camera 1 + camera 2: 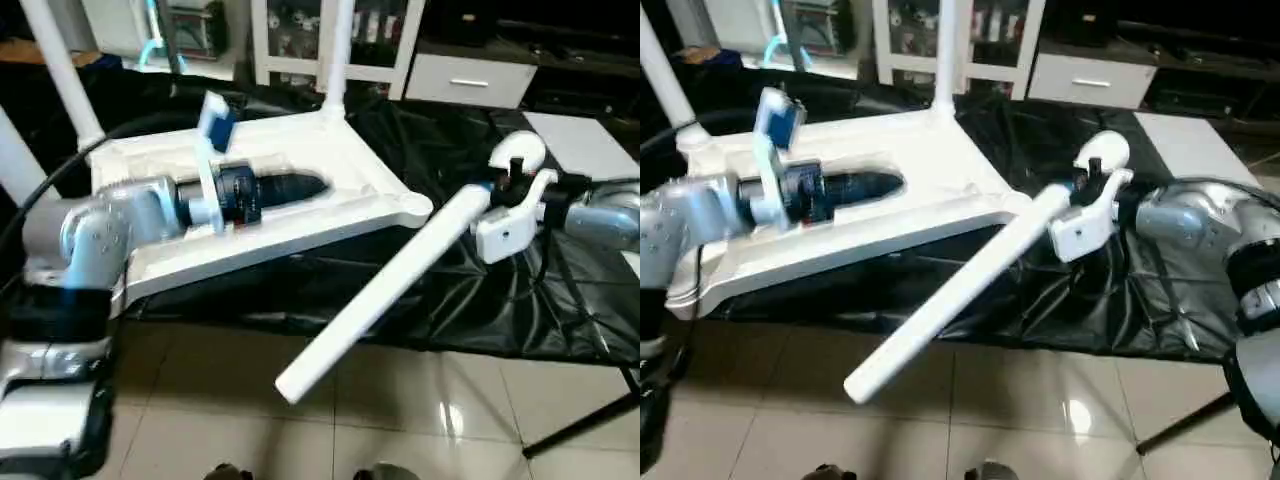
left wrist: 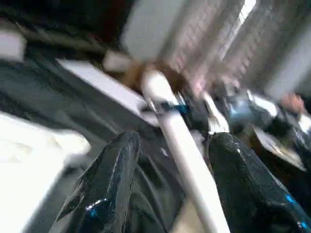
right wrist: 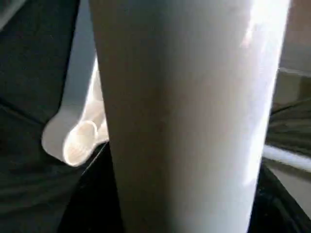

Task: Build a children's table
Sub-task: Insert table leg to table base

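The children's table top (image 1: 330, 150) lies underside up on the black cloth, its front edge tilted. Upright legs stand in its far corner (image 1: 337, 50) and its left corners (image 1: 62, 70). My left gripper (image 1: 315, 186) reaches over the ribbed underside, its black fingers (image 2: 114, 170) open with nothing between them. My right gripper (image 1: 478, 200) is shut on the thick end of a loose leg (image 1: 380, 295). That leg slants down past the table edge toward the floor. Its held end hangs close to the free corner socket (image 1: 415, 208), which is also in the right wrist view (image 3: 77, 143).
A white glass-door cabinet (image 1: 300, 40) and a white drawer unit (image 1: 470, 78) stand behind. A white flat board (image 1: 585, 140) lies at the far right on the black cloth (image 1: 440, 290). Tiled floor (image 1: 400, 420) lies in front, with a black stand leg (image 1: 590, 420) at right.
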